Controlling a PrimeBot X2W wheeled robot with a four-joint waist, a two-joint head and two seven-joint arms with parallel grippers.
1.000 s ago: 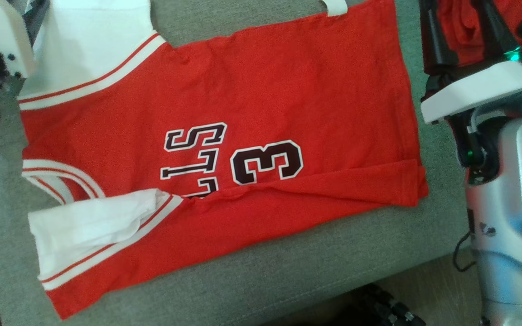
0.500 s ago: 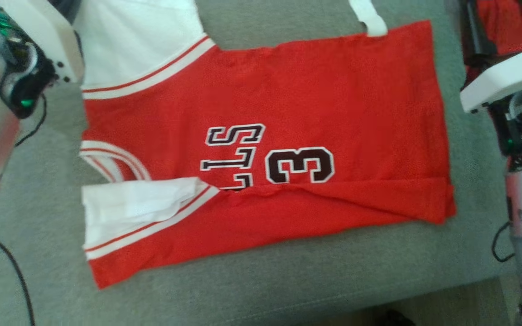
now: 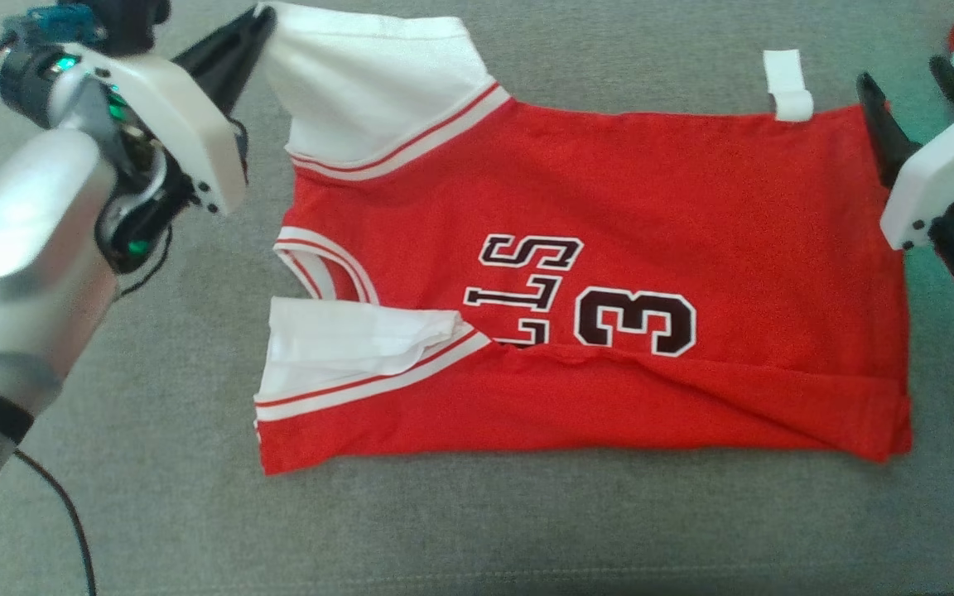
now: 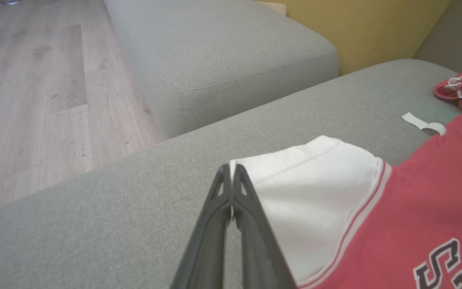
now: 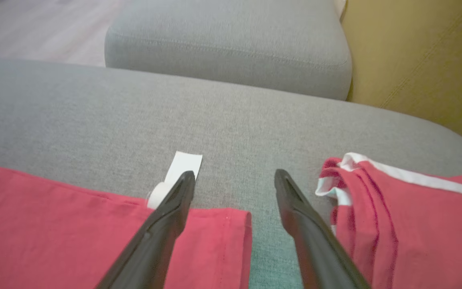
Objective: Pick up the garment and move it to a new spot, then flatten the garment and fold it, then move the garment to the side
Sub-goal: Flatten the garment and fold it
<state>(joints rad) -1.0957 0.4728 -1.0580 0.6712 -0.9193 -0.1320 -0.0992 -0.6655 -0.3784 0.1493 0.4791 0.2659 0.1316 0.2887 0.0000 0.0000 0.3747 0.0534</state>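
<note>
While the jersey [image 3: 692,190] lies spread flat on the grey sofa cushion [image 3: 527,530], number facing up and its near edge folded over, I see my left gripper [image 4: 231,170] clenched on the far corner of the white sleeve [image 3: 361,83]. My right gripper [image 5: 235,178] stands released, fingers spread above the jersey's far hem corner, beside the white tag [image 5: 183,164]. Another red garment [image 5: 399,216] lies bunched just to its right.

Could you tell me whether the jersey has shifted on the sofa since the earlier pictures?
No. The camera moved; the jersey lies as before, its folded long edge equally close to the front seam of the sofa cushion.
</note>
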